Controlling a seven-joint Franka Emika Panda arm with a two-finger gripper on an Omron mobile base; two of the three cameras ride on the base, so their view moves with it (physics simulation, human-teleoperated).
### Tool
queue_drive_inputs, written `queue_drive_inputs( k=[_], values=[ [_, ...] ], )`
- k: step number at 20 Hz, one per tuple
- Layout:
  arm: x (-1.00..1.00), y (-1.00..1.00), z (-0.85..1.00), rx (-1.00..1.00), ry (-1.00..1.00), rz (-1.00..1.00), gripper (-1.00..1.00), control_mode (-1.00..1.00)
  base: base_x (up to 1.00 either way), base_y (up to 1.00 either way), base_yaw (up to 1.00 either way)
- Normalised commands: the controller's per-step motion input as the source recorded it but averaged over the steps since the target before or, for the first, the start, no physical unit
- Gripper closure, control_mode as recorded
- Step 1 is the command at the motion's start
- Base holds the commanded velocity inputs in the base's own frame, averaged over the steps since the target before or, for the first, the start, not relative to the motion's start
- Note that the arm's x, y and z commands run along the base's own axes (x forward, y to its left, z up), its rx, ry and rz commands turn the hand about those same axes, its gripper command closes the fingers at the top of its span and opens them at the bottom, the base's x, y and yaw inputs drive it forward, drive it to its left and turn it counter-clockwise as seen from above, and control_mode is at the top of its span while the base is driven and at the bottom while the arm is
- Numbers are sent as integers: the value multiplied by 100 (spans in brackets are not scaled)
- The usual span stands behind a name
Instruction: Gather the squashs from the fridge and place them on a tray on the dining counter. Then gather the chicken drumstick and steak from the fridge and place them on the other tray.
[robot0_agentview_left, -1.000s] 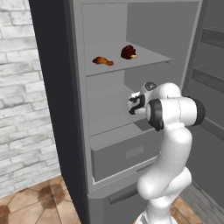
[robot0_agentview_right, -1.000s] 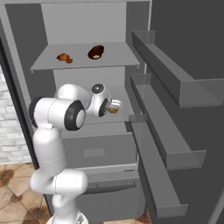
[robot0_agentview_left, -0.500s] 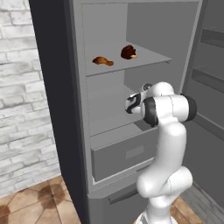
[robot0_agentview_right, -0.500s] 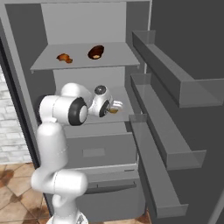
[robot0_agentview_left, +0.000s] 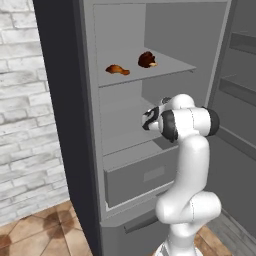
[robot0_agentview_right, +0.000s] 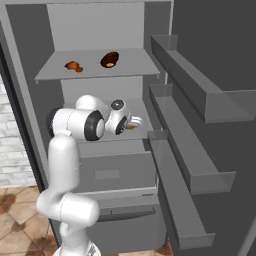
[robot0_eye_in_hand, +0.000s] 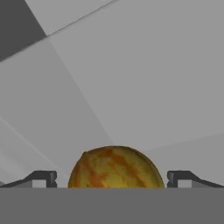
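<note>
The fridge (robot0_agentview_left: 75, 125) stands open. On its upper shelf lie the orange-brown chicken drumstick (robot0_agentview_left: 117, 69) (robot0_agentview_right: 73, 66) and, to its right, the dark steak (robot0_agentview_left: 147, 60) (robot0_agentview_right: 109, 59). My gripper (robot0_agentview_right: 134, 121) (robot0_eye_in_hand: 113, 178) reaches in over the middle shelf. In the hand view a round yellow-orange streaked squash (robot0_eye_in_hand: 114, 168) sits between the two fingertips (robot0_eye_in_hand: 43, 178), with a gap on each side. The jaws are open and do not touch it. A sliver of the squash (robot0_agentview_right: 131, 127) shows under the hand in the right base view.
The open fridge door with its grey door shelves (robot0_agentview_right: 190, 80) stands close on the right. A closed drawer (robot0_agentview_left: 142, 175) sits below the middle shelf. A white brick wall (robot0_agentview_left: 30, 125) and a tiled floor (robot0_agentview_left: 35, 230) lie to the left.
The hand has pushed slightly deeper into the fridge over the middle shelf and the arm's elbow has shifted. The jaws stayed open.
</note>
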Motion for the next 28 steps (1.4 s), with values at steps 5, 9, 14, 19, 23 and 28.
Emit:
queue_drive_inputs(
  k=[5,9,14,19,23,28],
  values=[
    [29,0,-5,0,0,0,-100,-100,0,0,0],
    [19,0,-8,0,0,0,-100,-100,0,0,0],
    [-9,0,-20,0,0,0,100,-100,0,0,0],
    [-19,0,-20,0,0,0,100,-100,0,0,0],
    [-39,0,-8,0,-6,0,100,-100,0,0,0],
    [-71,0,4,4,-13,-1,100,-100,0,0,0]
  ],
)
